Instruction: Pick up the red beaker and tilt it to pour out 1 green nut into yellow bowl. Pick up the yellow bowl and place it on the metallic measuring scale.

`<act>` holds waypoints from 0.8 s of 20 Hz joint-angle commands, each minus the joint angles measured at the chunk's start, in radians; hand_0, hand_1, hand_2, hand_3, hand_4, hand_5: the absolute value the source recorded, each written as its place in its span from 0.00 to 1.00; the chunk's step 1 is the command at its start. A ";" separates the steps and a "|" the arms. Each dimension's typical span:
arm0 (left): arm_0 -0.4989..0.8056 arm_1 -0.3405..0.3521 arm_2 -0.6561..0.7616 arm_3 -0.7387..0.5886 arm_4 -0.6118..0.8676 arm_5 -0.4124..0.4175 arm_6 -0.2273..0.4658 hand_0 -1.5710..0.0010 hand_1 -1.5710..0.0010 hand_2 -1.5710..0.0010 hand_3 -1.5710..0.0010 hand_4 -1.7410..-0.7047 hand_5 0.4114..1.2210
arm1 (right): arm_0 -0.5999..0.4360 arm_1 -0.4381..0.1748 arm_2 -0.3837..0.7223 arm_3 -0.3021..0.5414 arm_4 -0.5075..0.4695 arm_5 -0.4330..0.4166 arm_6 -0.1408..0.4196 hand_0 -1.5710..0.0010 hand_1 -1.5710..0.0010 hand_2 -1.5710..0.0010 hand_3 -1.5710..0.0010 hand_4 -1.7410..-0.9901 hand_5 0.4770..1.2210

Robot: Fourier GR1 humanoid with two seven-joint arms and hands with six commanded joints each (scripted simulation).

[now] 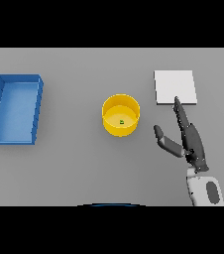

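Yellow bowl (120,115): mid-table, one green nut (122,122) already inside, so your pour looks done. Right hand (189,141): fingers straight, released, beside the bowl, fingertips reaching the scale (175,87). Blue tray (15,109): far left. You'll see no beaker.

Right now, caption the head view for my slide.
Green nut in yellow bowl, open right robot hand beside it, near the scale; blue tray at left.
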 commanded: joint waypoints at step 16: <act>0.636 -0.004 -0.009 -0.832 0.271 -0.049 0.280 0.40 0.45 0.48 0.46 0.59 0.36 | -0.002 0.003 0.004 0.006 0.012 -0.009 -0.016 1.00 1.00 1.00 1.00 0.79 0.26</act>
